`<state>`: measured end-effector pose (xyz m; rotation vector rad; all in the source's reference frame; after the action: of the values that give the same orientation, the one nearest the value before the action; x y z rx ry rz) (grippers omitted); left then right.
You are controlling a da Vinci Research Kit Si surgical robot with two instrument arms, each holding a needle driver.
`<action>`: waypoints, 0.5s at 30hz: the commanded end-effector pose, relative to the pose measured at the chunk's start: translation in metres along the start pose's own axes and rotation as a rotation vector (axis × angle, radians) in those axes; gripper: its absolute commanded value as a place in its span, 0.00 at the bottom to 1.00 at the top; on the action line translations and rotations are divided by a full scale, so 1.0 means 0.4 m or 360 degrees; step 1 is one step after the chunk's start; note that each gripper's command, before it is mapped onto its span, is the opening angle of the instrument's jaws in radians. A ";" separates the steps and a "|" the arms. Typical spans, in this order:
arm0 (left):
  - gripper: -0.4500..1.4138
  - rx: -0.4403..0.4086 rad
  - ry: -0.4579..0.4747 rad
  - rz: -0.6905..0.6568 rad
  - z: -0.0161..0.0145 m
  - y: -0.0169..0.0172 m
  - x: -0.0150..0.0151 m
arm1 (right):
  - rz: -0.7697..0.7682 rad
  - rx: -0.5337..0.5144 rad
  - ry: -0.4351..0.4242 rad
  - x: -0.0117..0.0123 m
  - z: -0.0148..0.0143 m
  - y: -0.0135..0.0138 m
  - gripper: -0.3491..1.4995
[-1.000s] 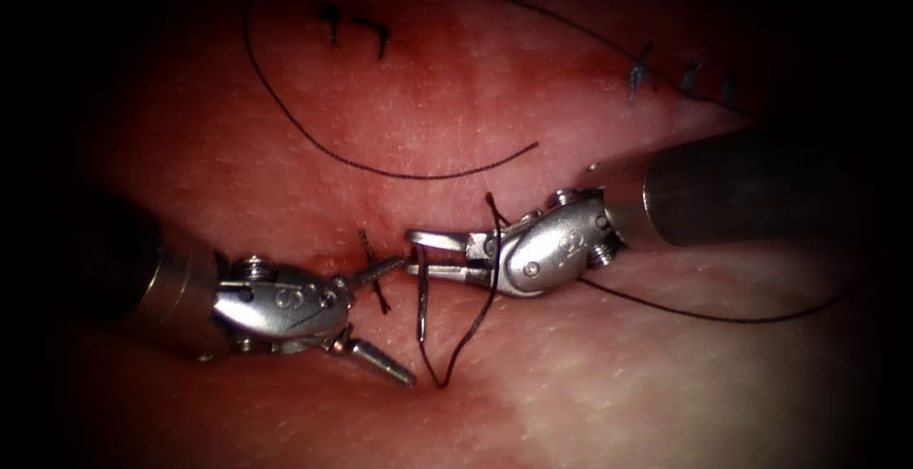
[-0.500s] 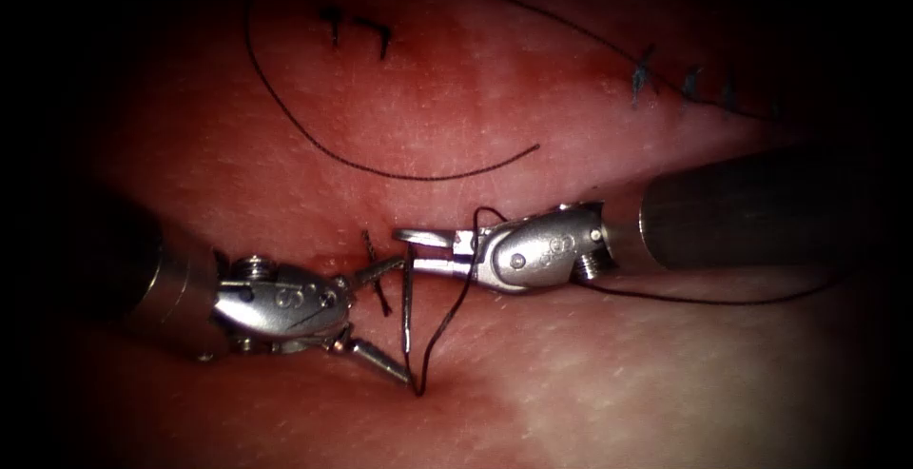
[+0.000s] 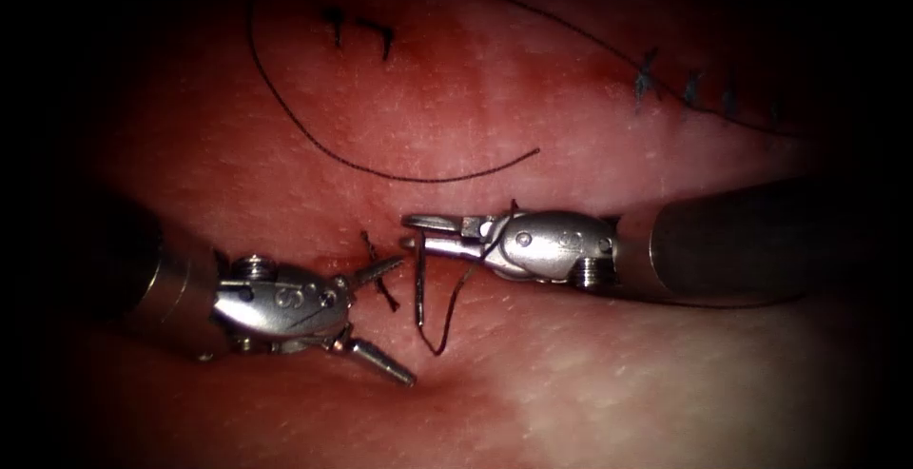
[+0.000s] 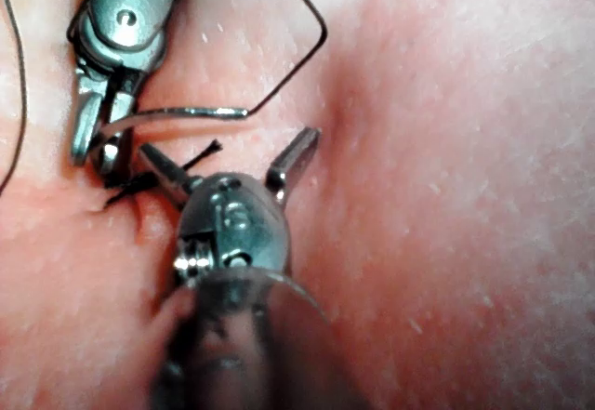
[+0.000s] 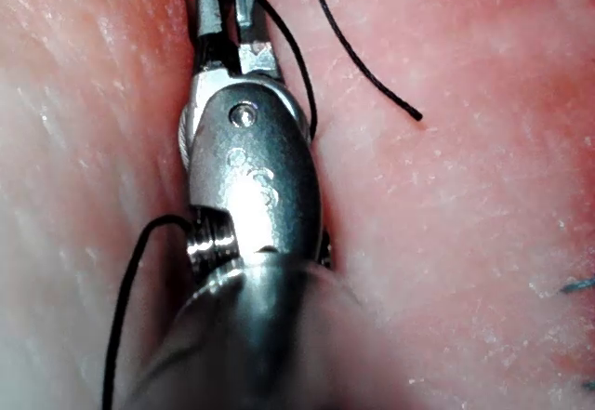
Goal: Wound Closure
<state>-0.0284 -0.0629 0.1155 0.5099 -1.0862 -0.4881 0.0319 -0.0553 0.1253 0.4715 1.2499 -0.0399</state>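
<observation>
One needle [image 3: 419, 293], upright, point up.

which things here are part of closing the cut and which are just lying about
In use:
right tool, shut on the needle near one end, needle out of the tissue
thread trailing from the needle
left tool, open, holding nothing

Lying about:
loose thread
finished stitch
</observation>
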 end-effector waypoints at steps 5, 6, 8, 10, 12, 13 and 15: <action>0.74 0.0006 0.0001 -0.0004 0.0014 -0.0016 0.0019 | 0.0064 0.0056 -0.0090 -0.0050 0.0033 -0.0038 0.00; 0.74 0.0007 0.0001 -0.0004 0.0013 -0.0016 0.0019 | 0.0080 0.0062 -0.0095 -0.0054 0.0034 -0.0043 0.00; 0.74 0.0008 0.0001 -0.0004 0.0011 -0.0016 0.0019 | 0.0092 0.0078 -0.0125 -0.0063 0.0037 -0.0050 0.00; 0.74 0.0005 0.0001 -0.0004 0.0008 -0.0016 0.0019 | 0.0131 0.0114 -0.0144 -0.0089 0.0046 -0.0064 0.00; 0.74 0.0006 0.0001 -0.0003 0.0007 -0.0016 0.0019 | 0.0156 0.0144 -0.0162 -0.0108 0.0051 -0.0075 0.00; 0.74 0.0006 0.0001 -0.0003 0.0005 -0.0017 0.0020 | 0.0163 0.0178 -0.0189 -0.0125 0.0053 -0.0085 0.00; 0.74 0.0007 0.0001 -0.0003 0.0004 -0.0017 0.0020 | 0.0186 0.0218 -0.0213 -0.0141 0.0056 -0.0098 0.00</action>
<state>-0.0279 -0.0629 0.1153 0.5115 -1.0866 -0.4865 0.0302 -0.0600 0.1289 0.6483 1.0893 -0.0588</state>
